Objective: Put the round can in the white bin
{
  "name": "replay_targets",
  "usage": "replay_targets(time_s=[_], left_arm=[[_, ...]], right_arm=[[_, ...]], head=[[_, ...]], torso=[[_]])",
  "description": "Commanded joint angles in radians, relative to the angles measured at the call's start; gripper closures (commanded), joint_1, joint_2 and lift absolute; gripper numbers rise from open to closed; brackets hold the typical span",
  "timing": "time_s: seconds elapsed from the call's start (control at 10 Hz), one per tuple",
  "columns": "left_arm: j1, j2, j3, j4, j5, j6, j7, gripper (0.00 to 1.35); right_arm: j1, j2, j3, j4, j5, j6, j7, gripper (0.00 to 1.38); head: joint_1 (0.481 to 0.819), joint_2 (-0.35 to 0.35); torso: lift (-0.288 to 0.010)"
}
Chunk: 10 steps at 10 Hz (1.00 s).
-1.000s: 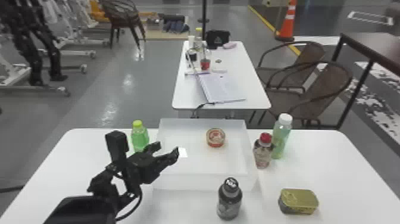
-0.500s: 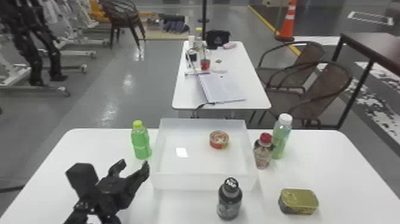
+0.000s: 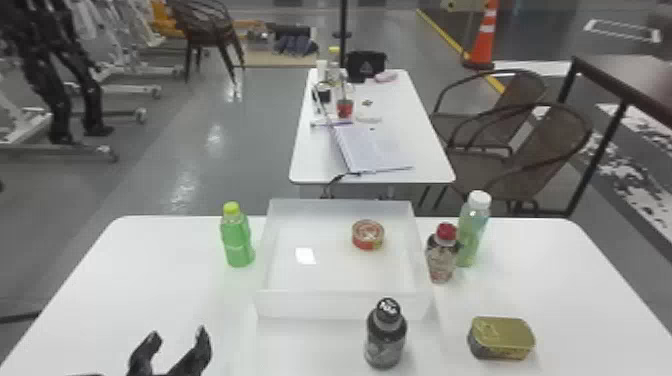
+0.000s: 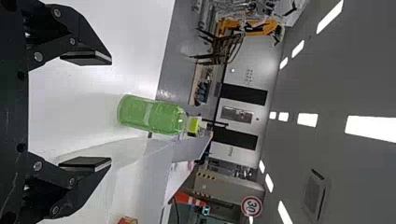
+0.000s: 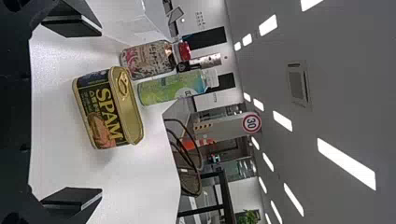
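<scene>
Lying flat inside the white bin (image 3: 342, 306): the round can (image 3: 368, 236), toward the far right. Probably stiff, smooth and easily lifted; if regripped, best pinched across the rounded side. Left fingers (image 3: 199, 348) low at near left, pointing forward, spread and empty; right fingers (image 5: 74, 197) wide apart, also empty, facing the rectangular can (image 5: 112, 109).

We see the round can (image 3: 368, 235), short and squat with a red-and-cream lid and a reddish side, sitting flat on its base inside the white bin (image 3: 343, 305), toward its far right. The bin is a shallow, open-topped, translucent rectangular box resting on the tabletop (image 3: 150, 280).
</scene>
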Motion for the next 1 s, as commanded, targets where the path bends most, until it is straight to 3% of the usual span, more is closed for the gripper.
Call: replay_targets(time_s=[0.0,0.3,0.6,0.9], left_arm=[[0.058,-0.001,0.008,0.005,-0.033,-0.063,0.01,0.5],[0.122,-0.005,-0.006,0.062,-0.061,-0.198,0.052,0.5],[0.131,0.005,-0.012,0.063,-0.061,-0.198,0.065,0.5],[0.121,0.039,-0.037,0.066,-0.035,-0.181,0.065,0.5]], right_arm=[[0.001,0.0,0.0,0.0,0.001,0.0,0.0,0.09],[0.009,0.0,0.0,-0.005,0.0,0.0,0.0,0.09],[0.015,0.002,0.0,-0.006,-0.002,0.0,0.0,0.09],[0.012,0.0,0.0,-0.005,-0.003,0.0,0.0,0.1]], head=[[0.549,0.0],[0.549,0.0],[0.549,0.0],[0.549,0.0]], torso=[[-0.1],[-0.1],[-0.1],[-0.1]])
